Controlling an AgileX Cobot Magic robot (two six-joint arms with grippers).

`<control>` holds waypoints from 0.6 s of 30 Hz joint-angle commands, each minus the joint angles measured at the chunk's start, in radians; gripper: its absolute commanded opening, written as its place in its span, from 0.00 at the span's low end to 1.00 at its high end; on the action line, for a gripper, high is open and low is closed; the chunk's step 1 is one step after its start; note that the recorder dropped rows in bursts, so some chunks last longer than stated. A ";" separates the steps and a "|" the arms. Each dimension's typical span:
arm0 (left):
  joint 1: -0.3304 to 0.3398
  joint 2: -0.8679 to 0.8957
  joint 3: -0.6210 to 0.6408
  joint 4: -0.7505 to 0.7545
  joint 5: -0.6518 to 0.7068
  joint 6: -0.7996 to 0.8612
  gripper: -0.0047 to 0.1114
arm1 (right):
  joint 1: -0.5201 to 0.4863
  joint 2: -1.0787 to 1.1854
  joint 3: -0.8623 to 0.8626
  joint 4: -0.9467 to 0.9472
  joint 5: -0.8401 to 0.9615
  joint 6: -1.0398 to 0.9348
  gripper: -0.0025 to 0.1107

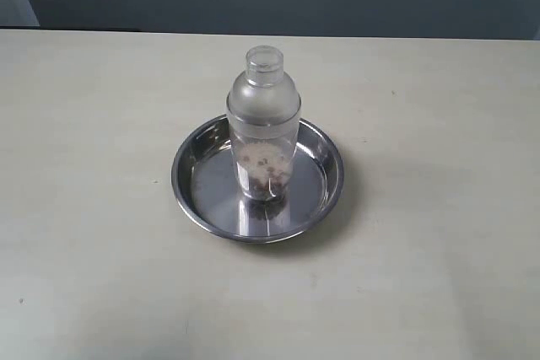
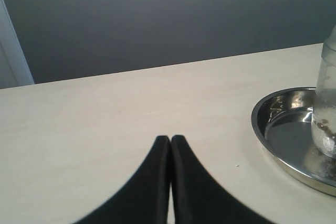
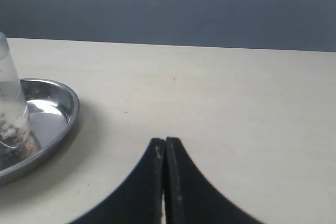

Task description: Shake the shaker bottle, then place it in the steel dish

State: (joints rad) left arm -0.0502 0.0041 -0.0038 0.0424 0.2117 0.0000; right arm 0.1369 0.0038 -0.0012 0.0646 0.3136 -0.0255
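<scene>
Standing upright near the middle of the one steel dish (image 1: 180, 176), the single shaker bottle (image 1: 263, 124) looks already placed, so the careful course is to leave it alone and avoid nudging the dish. The left gripper (image 2: 170, 139) and right gripper (image 3: 164, 141), two in all, have their fingers pressed together, empty, off to either side of the dish.
</scene>
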 commanded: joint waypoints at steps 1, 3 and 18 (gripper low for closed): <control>-0.001 -0.004 0.004 0.005 -0.009 0.000 0.04 | 0.004 -0.004 0.001 -0.003 -0.008 -0.001 0.02; -0.001 -0.004 0.004 0.005 -0.009 0.000 0.04 | 0.004 -0.004 0.001 -0.003 -0.008 -0.001 0.02; -0.001 -0.004 0.004 0.028 -0.009 0.000 0.04 | 0.004 -0.004 0.001 -0.003 -0.008 -0.001 0.02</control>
State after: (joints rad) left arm -0.0502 0.0041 -0.0038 0.0605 0.2117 0.0000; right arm 0.1369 0.0038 -0.0012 0.0646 0.3136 -0.0255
